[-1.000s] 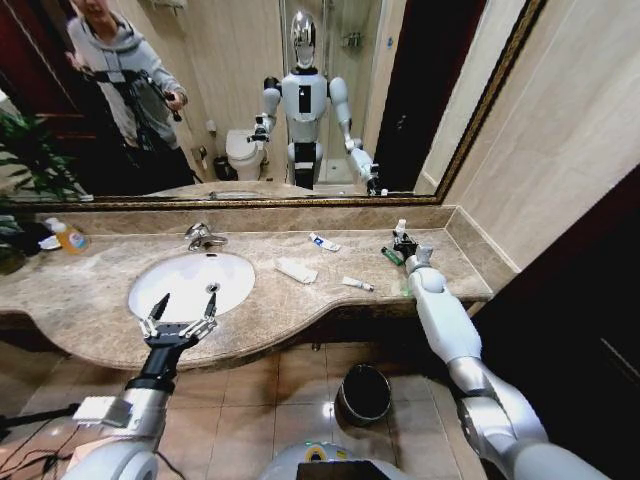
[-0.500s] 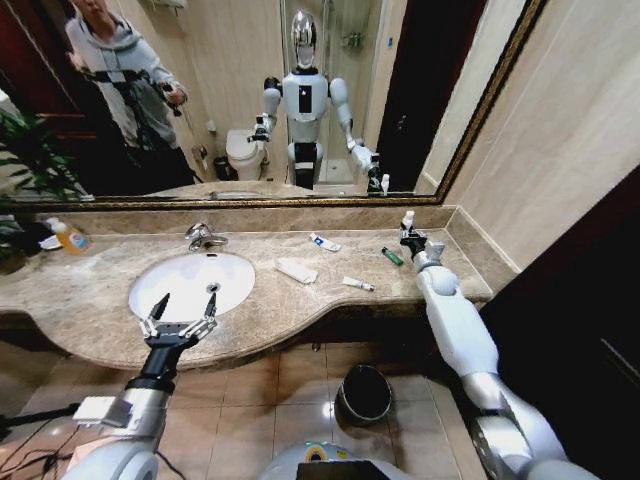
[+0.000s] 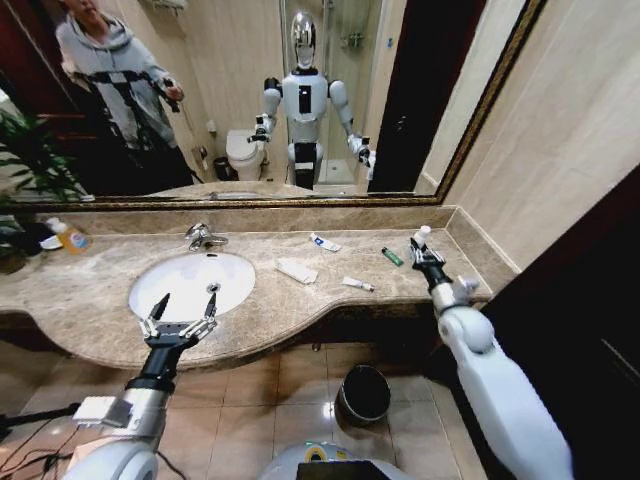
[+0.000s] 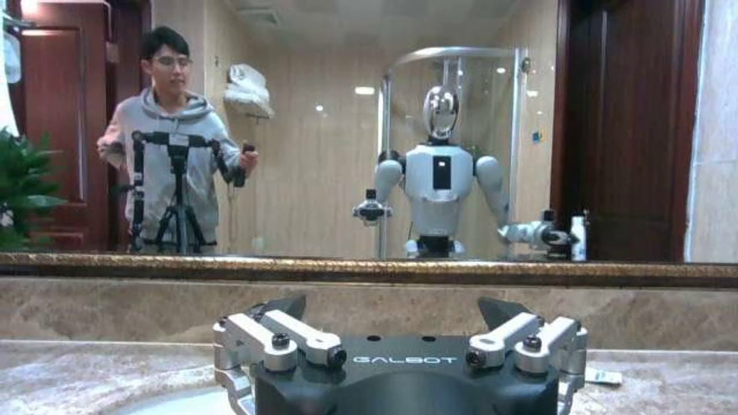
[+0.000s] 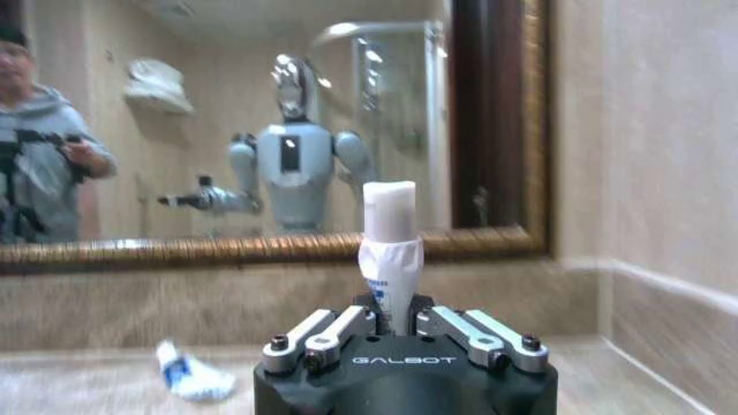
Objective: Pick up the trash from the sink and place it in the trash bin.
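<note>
My right gripper (image 3: 425, 250) hangs over the counter's right end, shut on a white-and-blue tube (image 3: 421, 236) that stands upright between the jaws (image 5: 388, 246). More trash lies on the counter beside the sink (image 3: 190, 283): a green tube (image 3: 392, 256), a white-and-blue tube (image 3: 323, 242), a flat white packet (image 3: 296, 270) and a small white tube (image 3: 357, 284). The trash bin (image 3: 364, 393) stands on the floor below the counter. My left gripper (image 3: 180, 318) hovers open over the basin's front rim.
A chrome faucet (image 3: 203, 236) sits behind the basin. An orange soap bottle (image 3: 68, 236) stands at the counter's far left. The wall mirror (image 3: 250, 100) runs along the back, and a side wall closes the right end.
My right gripper has lifted away from the green tube with the white-and-blue tube in it and swung right, toward the counter's end. The left arm has not moved.
</note>
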Controlling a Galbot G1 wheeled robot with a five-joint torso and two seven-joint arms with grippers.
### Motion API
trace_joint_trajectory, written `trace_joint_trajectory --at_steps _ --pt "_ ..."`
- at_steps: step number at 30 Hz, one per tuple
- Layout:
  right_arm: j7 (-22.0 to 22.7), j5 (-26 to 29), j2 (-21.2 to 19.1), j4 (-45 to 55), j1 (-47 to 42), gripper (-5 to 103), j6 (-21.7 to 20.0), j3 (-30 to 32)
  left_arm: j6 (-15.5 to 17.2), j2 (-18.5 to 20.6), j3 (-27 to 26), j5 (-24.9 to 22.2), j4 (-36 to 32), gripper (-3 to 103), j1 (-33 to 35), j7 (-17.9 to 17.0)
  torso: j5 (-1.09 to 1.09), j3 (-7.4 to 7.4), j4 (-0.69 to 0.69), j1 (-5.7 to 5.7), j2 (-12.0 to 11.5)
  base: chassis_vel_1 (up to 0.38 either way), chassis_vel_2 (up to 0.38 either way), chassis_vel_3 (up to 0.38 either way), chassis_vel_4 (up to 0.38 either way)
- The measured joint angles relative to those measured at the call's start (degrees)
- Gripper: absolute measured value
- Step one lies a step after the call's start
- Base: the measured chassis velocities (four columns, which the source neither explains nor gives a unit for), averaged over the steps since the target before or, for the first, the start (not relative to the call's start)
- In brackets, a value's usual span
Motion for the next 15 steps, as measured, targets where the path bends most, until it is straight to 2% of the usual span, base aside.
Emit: trace_joint_trajectory --at_steps 1,4,6,8,9,11,15 --pt "0.0 0.0 0.0 0.0 0.0 13 0.0 0.0 0.0 0.0 0.0 0.0 0.0 100 0.0 0.0 0.0 0.0 0.0 0.0 0.0 0.0 0.0 0.0 0.0" --pt "-1.22 -1.54 3.54 3.49 -9.81 13 3.15 3.59 0.0 0.0 0.0 0.0 0.0 100 0.0 0.0 -0.03 -0.01 0.0 -0.02 0.01 0.0 0.0 0.0 0.0" --pt "-1.54 -2.2 4.53 3.81 -11.77 13 4.05 4.05 0.0 0.0 0.0 0.0 0.0 100 0.0 0.0 -0.03 -0.01 0.0 -0.01 0.01 0.0 0.0 0.0 0.0" --pt "-2.34 -4.67 8.36 3.92 -17.09 13 7.31 4.04 0.0 0.0 0.0 0.0 0.0 100 0.0 0.0 -0.03 0.0 0.01 0.0 0.0 0.0 0.0 0.0 0.0" --pt "-2.34 -4.67 8.36 3.92 -17.09 13 7.31 4.04 0.0 0.0 0.0 0.0 0.0 100 0.0 0.0 -0.03 0.0 0.01 0.0 0.0 0.0 0.0 0.0 0.0" --pt "-3.03 -7.52 11.71 2.65 -20.49 13 9.84 2.53 0.0 0.0 0.0 0.0 0.0 100 0.0 0.0 -0.02 0.0 0.01 0.0 0.0 0.0 0.0 0.0 0.0" --pt "-4.06 -9.92 14.24 0.52 -22.01 13 11.9 1.19 0.0 0.0 0.0 0.0 0.0 100 0.0 0.0 -0.03 0.0 0.01 0.0 0.01 0.0 0.0 0.0 0.0"
